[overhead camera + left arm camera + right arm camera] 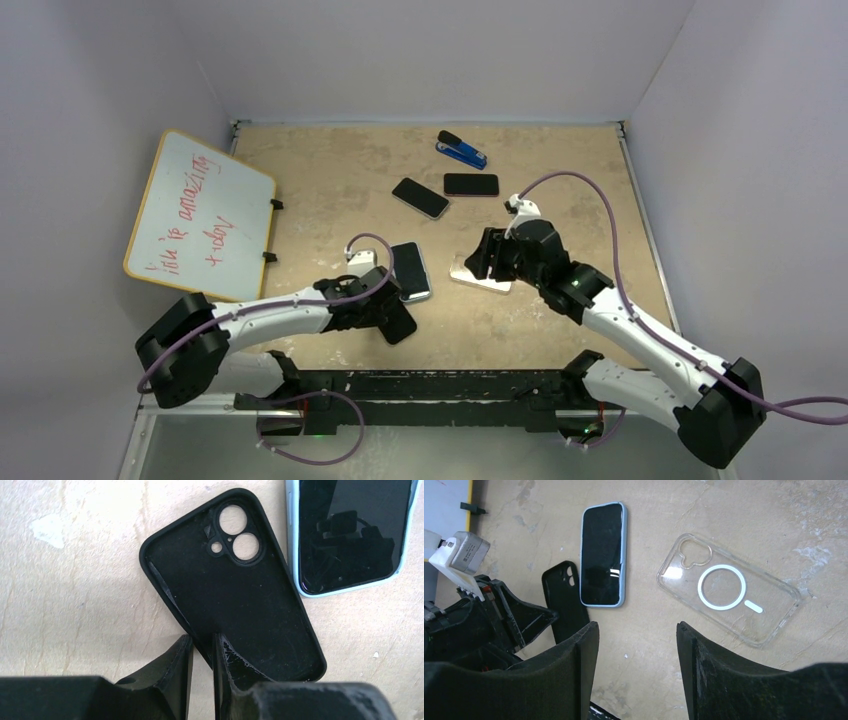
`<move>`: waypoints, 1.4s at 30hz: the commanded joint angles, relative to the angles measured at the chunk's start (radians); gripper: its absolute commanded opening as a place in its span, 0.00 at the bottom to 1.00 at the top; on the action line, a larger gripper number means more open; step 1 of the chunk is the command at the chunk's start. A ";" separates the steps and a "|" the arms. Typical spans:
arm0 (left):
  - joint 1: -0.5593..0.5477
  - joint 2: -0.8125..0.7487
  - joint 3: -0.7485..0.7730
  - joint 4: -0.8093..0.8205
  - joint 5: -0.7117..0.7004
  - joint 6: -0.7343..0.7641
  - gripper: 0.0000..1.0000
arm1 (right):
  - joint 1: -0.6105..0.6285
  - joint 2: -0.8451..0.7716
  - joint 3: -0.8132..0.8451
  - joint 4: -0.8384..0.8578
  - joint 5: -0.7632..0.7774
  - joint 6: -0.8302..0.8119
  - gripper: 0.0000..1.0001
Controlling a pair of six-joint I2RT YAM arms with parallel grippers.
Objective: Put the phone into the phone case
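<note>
At far left we see a whiteboard (200, 215) with red writing, at the left side of the table (330, 170). Next comes the left gripper (202, 642), its jaws drawn narrow onto the side wall of the black phone case (235, 605), which lies hollow side up on the table. Just beside it, to the right, the phone (350, 535) lies screen up, its rim light blue. Farther right we note a clear case (729, 587) lying flat, and over its far side the right gripper (636, 627), jaws wide apart, holding nothing.
</note>
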 commanded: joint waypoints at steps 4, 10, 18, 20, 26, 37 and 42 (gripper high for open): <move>0.004 0.119 0.066 0.088 -0.026 0.107 0.19 | -0.001 -0.033 -0.022 0.013 -0.020 0.021 0.60; 0.004 0.238 0.189 0.072 -0.010 0.156 0.19 | 0.000 -0.040 -0.044 0.019 -0.010 0.018 0.59; 0.004 0.251 0.221 -0.015 0.018 0.184 0.14 | 0.000 -0.054 -0.083 0.030 -0.016 0.050 0.59; 0.004 0.230 0.211 -0.023 0.031 0.193 0.11 | 0.000 -0.050 -0.082 0.028 -0.012 0.064 0.59; -0.038 0.167 0.189 -0.056 0.056 0.217 0.04 | 0.001 0.002 -0.055 -0.024 0.029 0.167 0.61; -0.137 0.153 0.206 -0.112 0.075 0.174 0.01 | 0.000 0.056 -0.029 -0.029 0.026 0.191 0.62; -0.137 0.112 0.208 -0.083 0.098 0.158 0.36 | 0.000 0.046 -0.033 -0.002 0.022 0.191 0.63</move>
